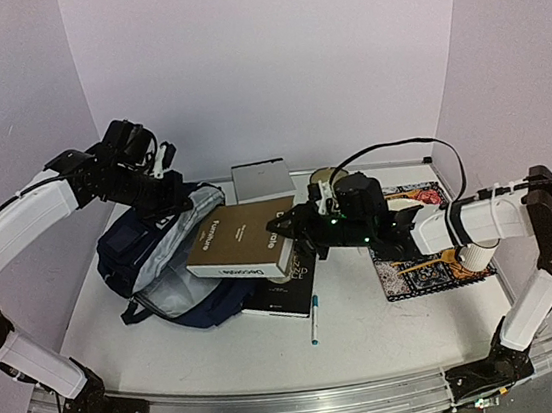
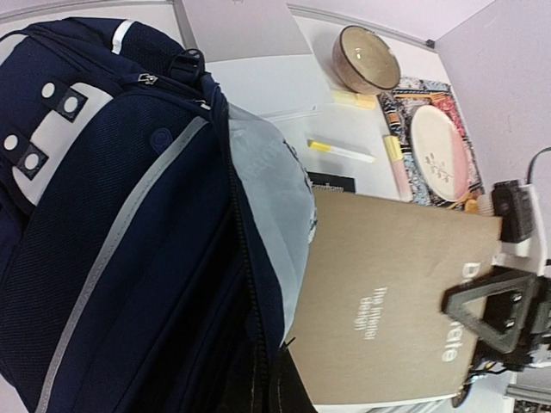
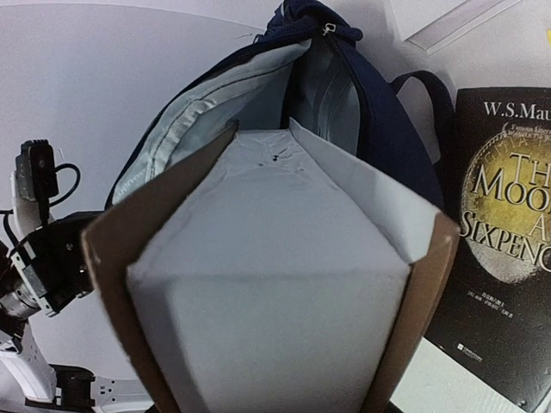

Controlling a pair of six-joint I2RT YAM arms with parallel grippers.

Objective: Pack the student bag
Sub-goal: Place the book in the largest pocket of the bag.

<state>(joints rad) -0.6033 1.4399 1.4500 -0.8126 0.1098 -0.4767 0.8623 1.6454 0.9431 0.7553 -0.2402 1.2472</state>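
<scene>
Navy fabric with grey stripes is covering the student bag point(image 1: 145, 248), which is lying on its side on the left half of the tabletop point(image 1: 394, 348). Its mouth is gaping toward the right, so the pale grey lining is being shown.

The left tool point(image 1: 170, 201) is being held clenched at the bag's upper rim, on the far side of the mouth. Whether fabric is being pinched between its fingers cannot be told.

A brown-covered book point(image 1: 245, 242) is being grasped at its near end by the right tool point(image 1: 294, 226), with the jaws being spread by the book's thickness. The book is being held clear of the tabletop, its far end lying at the bag's mouth. Whether that end is already inside the lining cannot be told. The bag is thus lying straight ahead of the right tool, beyond the book, and just beneath the left tool.

Under the held book, a black book point(image 1: 287, 294) is lying flat beside the bag's strap, and a pen point(image 1: 314, 321) is lying just in front of it. Further right, a plate point(image 2: 443, 151) is being carried by a patterned mat point(image 1: 435, 273), with a bowl point(image 2: 366, 58) near it. A grey box point(image 1: 260, 180) is lying behind the bag.
</scene>
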